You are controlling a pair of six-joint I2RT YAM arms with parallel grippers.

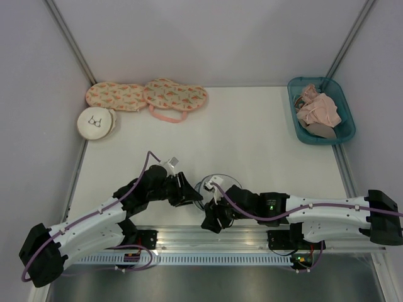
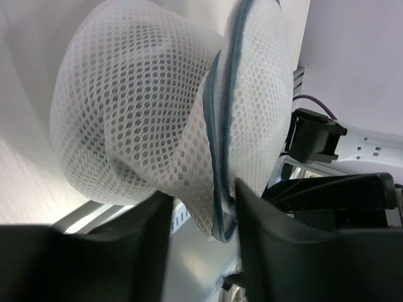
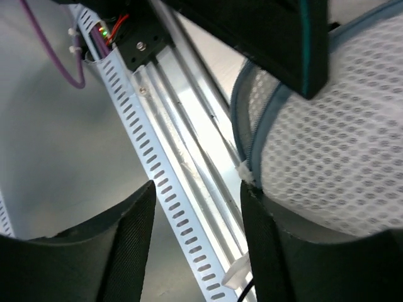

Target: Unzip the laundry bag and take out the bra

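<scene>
The laundry bag (image 1: 221, 184), a white mesh pouch with a blue-grey zipper rim, is lifted near the table's front edge between both arms. In the left wrist view the bag (image 2: 138, 107) hangs folded, and its zipper rim dips between the fingers of my left gripper (image 2: 201, 233), touching the right finger; the jaws stand apart. My left gripper (image 1: 192, 195) is at the bag's left side. My right gripper (image 3: 195, 233) is open with nothing between its fingers; the bag (image 3: 340, 151) lies against the outer side of one finger. My right gripper (image 1: 211, 220) is just below the bag. The bra is hidden.
Two pink patterned cases (image 1: 145, 95) and a cream round pouch (image 1: 96, 123) lie at the back left. A teal basket (image 1: 348, 119) with pink and beige garments (image 1: 318, 112) stands at the back right. The slotted aluminium rail (image 3: 182, 157) runs under my right gripper.
</scene>
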